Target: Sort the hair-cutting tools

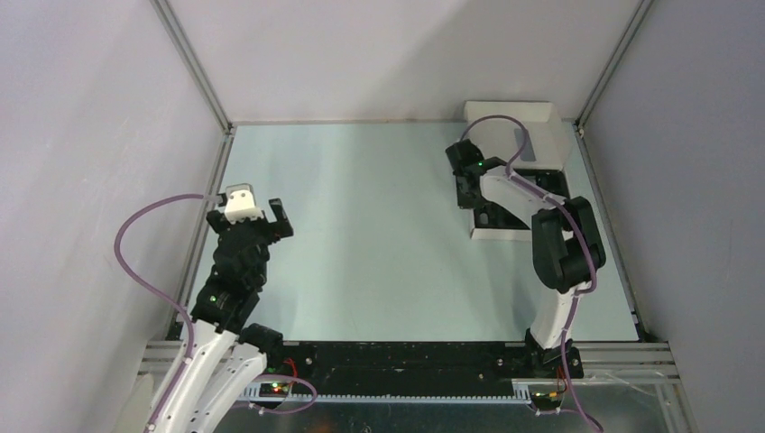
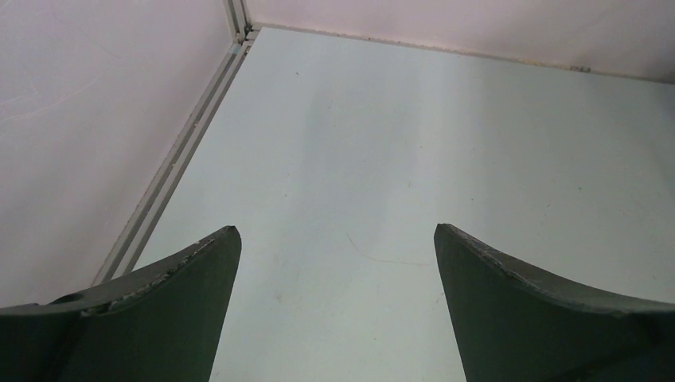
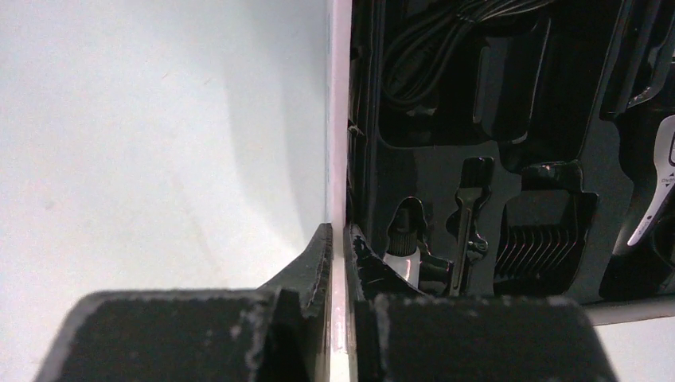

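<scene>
The pale tabletop (image 1: 379, 244) carries a white box (image 3: 341, 143) at its far right. Its black tray (image 3: 573, 143) holds the coiled cable (image 3: 430, 40), the small black-capped bottle (image 3: 661, 191), the comb attachment (image 3: 533, 247) and the thin stick brush (image 3: 466, 215), each in its own slot. The right claw (image 3: 338, 239) is pinched on the box's left wall, one finger outside and one inside, while the left claw (image 2: 334, 235) hangs wide and empty over bare tabletop at the left.

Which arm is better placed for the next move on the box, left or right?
Right. The right hand is shut on the white box wall; the left hand hangs open over the table, far from it.
</scene>
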Motion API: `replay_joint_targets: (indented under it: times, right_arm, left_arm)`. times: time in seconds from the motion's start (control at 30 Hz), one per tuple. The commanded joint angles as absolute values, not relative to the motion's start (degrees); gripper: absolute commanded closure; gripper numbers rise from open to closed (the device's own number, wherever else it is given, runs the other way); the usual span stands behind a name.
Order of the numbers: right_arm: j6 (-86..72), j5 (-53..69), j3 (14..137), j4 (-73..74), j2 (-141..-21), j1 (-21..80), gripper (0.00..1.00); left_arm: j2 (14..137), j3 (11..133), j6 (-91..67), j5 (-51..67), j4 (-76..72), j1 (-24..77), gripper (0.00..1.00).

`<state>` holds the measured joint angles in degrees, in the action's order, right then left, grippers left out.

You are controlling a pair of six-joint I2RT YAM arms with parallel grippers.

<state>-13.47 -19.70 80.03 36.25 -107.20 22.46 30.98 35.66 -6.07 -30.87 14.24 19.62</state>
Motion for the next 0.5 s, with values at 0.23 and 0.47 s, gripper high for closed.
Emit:
replay_joint_targets:
  times: [0.23, 0.47]
  right_arm:
    - [-37.3, -11.8, 79.2, 46.9, -103.1, 46.3, 1.00]
    - [-44.9, -11.8, 93.4, 54.3, -109.7, 59.5, 1.00]
  left_arm:
    - [25.9, 35.3, -7.7, -32.4, 13.3, 22.9, 0.02]
    - [24.6, 35.2, -8.3, -35.0, 14.2, 25.8, 0.02]
